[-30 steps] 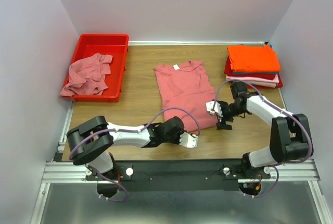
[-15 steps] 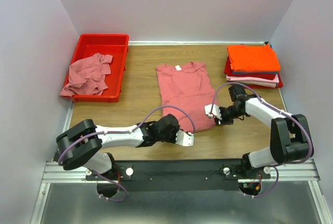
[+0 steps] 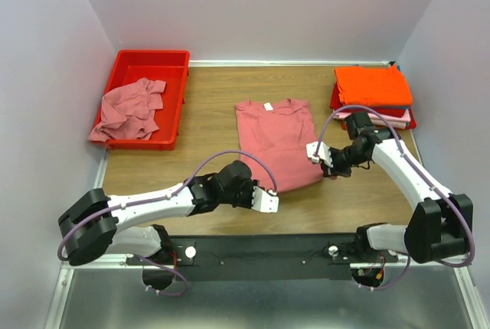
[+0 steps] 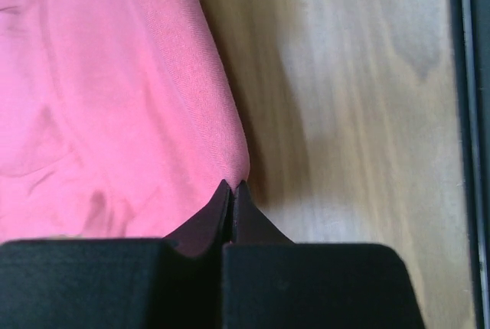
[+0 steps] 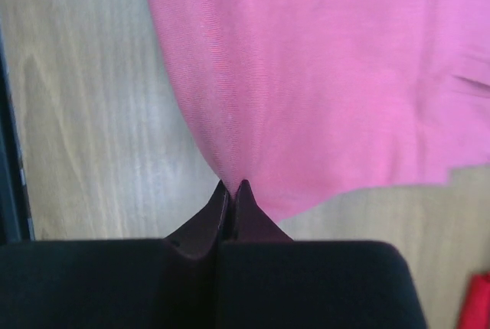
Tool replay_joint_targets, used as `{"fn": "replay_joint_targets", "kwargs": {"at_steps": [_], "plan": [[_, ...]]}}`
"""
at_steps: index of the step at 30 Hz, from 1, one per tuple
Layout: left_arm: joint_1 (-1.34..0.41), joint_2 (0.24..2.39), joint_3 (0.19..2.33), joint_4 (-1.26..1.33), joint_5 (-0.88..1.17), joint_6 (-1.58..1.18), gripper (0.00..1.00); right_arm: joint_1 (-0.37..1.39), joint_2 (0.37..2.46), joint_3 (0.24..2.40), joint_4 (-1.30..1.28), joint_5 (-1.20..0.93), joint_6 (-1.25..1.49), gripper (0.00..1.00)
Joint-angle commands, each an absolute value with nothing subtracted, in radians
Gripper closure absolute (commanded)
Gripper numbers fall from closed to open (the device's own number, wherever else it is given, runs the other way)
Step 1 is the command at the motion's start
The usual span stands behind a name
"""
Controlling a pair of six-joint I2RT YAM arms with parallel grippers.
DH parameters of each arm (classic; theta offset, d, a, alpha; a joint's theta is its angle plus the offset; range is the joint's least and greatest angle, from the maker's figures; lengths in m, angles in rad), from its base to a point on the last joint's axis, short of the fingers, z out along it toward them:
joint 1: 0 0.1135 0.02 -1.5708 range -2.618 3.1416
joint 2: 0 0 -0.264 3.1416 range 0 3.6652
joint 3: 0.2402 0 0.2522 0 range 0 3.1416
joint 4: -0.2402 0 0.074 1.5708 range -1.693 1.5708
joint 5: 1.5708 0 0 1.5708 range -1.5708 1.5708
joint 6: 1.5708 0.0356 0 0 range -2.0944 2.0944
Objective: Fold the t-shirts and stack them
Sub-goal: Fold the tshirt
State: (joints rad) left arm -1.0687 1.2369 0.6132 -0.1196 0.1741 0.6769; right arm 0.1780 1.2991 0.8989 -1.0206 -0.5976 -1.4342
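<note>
A dusty rose-pink t-shirt point(image 3: 277, 139) lies mid-table with its near hem lifted, its white neck tag at the far end. My left gripper point(image 3: 274, 194) is shut on the shirt's near-left hem corner; in the left wrist view the gripper point(image 4: 232, 185) pinches the pink fabric point(image 4: 115, 99). My right gripper point(image 3: 325, 170) is shut on the near-right corner, and the right wrist view shows the gripper point(image 5: 232, 185) clamping the cloth point(image 5: 321, 69). A stack of folded t-shirts point(image 3: 373, 86), orange on top, sits at the back right. Another rose-pink t-shirt point(image 3: 129, 109) lies crumpled in the bin.
The red plastic bin point(image 3: 151, 58) stands at the back left. White walls enclose the table on three sides. The black metal rail point(image 3: 268, 249) holding both arm bases runs along the near edge. Bare wood point(image 3: 207, 126) lies between bin and shirt.
My right gripper has shut on the shirt's near-right corner. Both arms have shifted, and the shirt has slid a little to the right and straightened.
</note>
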Motion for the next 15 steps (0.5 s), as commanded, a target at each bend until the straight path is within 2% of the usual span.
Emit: {"fn": "replay_joint_targets", "kwargs": {"at_steps": [1, 6, 15], "plan": [[-1.022, 1.174, 0.658, -0.173, 0.189, 0.696, 1.0, 0.181, 1.281, 0.995, -1.046, -0.612, -1.286, 1.0], [-0.898, 1.143, 0.709, -0.138, 0.204, 0.744, 1.0, 0.181, 1.316, 1.143, -0.994, -0.6, -1.166, 1.0], [-0.743, 1.244, 0.865, -0.103, 0.242, 0.848, 1.0, 0.183, 1.469, 1.377, -0.925, -0.54, -1.017, 1.0]]}}
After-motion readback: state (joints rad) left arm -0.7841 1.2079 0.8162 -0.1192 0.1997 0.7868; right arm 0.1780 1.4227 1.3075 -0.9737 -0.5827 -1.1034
